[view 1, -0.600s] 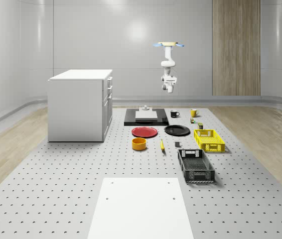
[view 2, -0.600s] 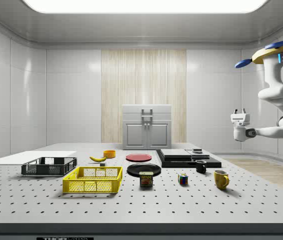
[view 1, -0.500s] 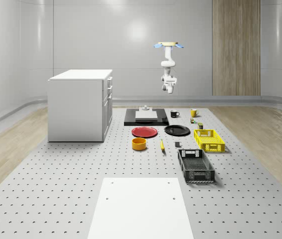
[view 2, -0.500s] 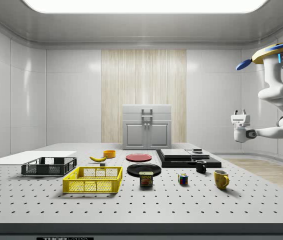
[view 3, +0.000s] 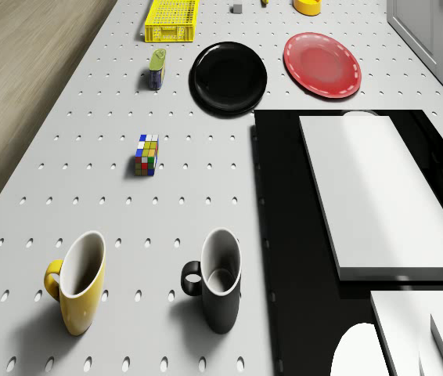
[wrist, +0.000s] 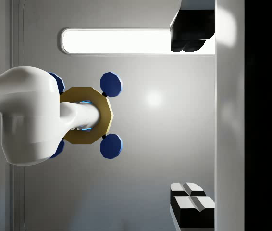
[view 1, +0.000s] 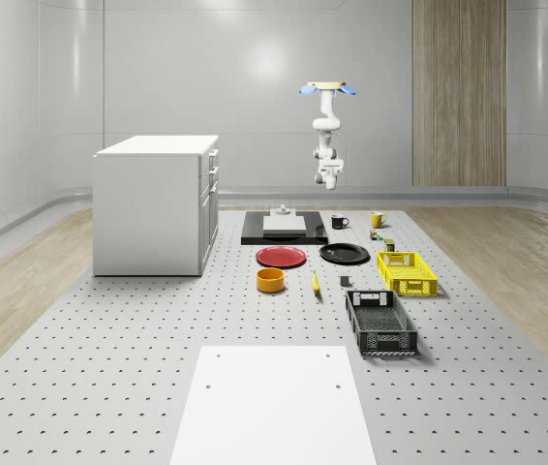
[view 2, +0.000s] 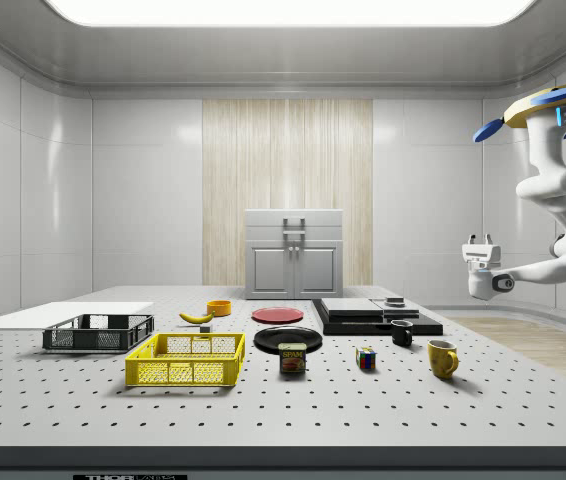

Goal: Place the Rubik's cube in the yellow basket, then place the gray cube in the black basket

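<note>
Side view: drone (view 2: 548, 103) hovers past the table (view 2: 263, 410) end, jaws (view 2: 480, 243) parted, empty, upturned. Rubik's cube (view 2: 366, 359) lies well below; turn jaws down before descending.

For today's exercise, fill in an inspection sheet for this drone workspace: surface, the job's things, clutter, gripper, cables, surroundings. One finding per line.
Surface: gray perforated table, with a white panel at its near end.
Job's things: Rubik's cube on the table, apart from the yellow basket; black basket next to it; gray cube on the table.
Clutter: yellow mug, black mug, tin, black plate, red plate, orange bowl, banana, black slab.
Gripper: gripper points upward in the air, open; drone hovers above the table's end by the mugs.
Cables: nothing seen.
Surroundings: white cabinet, wood wall panel.
</note>
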{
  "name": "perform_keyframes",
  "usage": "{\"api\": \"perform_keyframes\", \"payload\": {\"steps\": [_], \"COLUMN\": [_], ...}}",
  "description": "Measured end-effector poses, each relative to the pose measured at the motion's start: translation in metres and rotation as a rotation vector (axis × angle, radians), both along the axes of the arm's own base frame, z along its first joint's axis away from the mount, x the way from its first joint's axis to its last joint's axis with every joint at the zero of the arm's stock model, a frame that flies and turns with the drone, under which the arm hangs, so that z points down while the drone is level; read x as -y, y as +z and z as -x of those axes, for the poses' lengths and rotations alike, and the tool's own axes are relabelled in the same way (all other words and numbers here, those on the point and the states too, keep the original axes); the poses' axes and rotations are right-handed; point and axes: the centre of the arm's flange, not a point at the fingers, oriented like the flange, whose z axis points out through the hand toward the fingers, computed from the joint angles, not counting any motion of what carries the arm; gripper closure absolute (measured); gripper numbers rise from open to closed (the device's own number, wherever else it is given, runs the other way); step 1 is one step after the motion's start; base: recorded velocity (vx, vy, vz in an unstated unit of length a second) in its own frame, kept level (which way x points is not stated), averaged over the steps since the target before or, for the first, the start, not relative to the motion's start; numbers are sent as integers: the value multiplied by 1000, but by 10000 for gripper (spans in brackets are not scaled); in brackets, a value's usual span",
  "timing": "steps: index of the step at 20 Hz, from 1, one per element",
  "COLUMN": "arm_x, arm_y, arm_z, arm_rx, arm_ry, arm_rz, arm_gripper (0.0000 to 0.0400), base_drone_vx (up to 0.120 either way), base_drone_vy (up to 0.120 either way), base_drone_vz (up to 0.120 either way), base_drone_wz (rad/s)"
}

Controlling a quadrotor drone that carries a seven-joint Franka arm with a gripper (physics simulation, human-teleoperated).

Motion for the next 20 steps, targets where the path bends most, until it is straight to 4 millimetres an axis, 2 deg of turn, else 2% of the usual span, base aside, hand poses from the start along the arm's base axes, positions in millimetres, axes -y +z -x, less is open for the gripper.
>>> {"api": "perform_keyframes", "payload": {"steps": [10,20], "arm_x": [0,0], "arm_y": [17,19], "arm_z": [-1,0], "arm_rx": [8,15], "arm_ry": [0,0], "arm_rz": [0,1], "arm_gripper": [0,0], "base_drone_vx": [0,120], "base_drone_vy": [120,120], "base_drone_vz": [0,0], "base_drone_wz": [0,0]}}
